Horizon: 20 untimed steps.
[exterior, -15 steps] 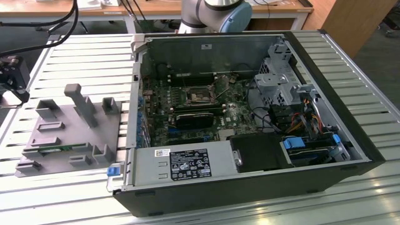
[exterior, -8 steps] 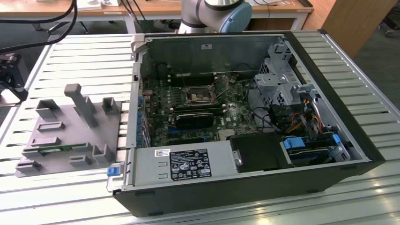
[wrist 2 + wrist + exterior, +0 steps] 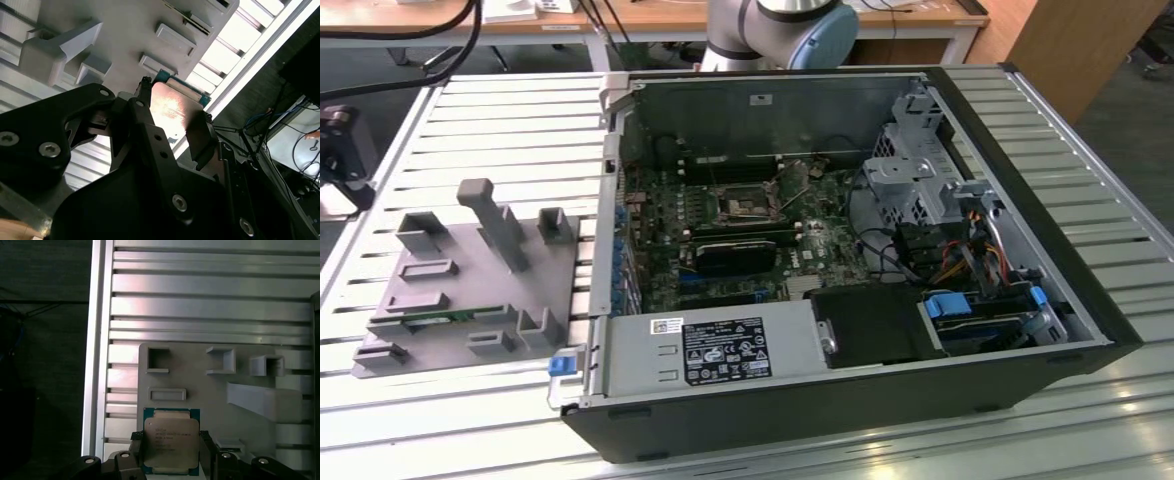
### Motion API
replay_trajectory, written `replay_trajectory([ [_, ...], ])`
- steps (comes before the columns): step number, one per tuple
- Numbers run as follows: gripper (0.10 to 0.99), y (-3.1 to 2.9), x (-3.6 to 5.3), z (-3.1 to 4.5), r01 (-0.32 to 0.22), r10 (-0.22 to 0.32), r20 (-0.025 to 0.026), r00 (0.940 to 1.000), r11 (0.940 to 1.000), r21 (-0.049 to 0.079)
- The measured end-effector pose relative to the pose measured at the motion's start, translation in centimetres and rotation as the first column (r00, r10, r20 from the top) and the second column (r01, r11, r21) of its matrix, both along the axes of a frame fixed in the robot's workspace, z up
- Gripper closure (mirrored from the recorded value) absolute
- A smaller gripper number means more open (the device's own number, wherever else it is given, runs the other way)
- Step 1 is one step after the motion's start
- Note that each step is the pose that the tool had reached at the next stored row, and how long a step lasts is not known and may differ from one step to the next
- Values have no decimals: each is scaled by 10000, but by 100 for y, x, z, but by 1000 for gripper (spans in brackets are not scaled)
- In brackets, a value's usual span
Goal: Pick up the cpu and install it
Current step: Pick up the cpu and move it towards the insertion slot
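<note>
cpu [image 3: 171,440]: bottom edge cropped by the frame in the first wrist view, both side edges covered by gripper [image 3: 171,442] fingers [image 3: 136,450]. In the second wrist view, cpu [image 3: 167,112] is mostly hidden behind the black gripper [image 3: 174,102] body, leaving a shiny patch and a green corner. Exterior view: robot arm [image 3: 781,25] cropped at the top edge; motherboard socket [image 3: 744,205] too small to tell if occupied.

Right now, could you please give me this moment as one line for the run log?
gripper: shut on cpu | cpu: above grey fixture, not installed | case: open
</note>
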<state>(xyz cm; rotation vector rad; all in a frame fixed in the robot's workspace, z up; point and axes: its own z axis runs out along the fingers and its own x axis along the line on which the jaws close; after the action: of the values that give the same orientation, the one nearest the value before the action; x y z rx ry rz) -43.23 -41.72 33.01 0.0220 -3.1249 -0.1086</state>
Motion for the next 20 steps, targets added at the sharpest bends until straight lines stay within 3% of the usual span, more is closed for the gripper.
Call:
replay_trajectory([
  [20, 553, 2, 0, 261, 0, 0, 0, 10000, 10000, 0],
])
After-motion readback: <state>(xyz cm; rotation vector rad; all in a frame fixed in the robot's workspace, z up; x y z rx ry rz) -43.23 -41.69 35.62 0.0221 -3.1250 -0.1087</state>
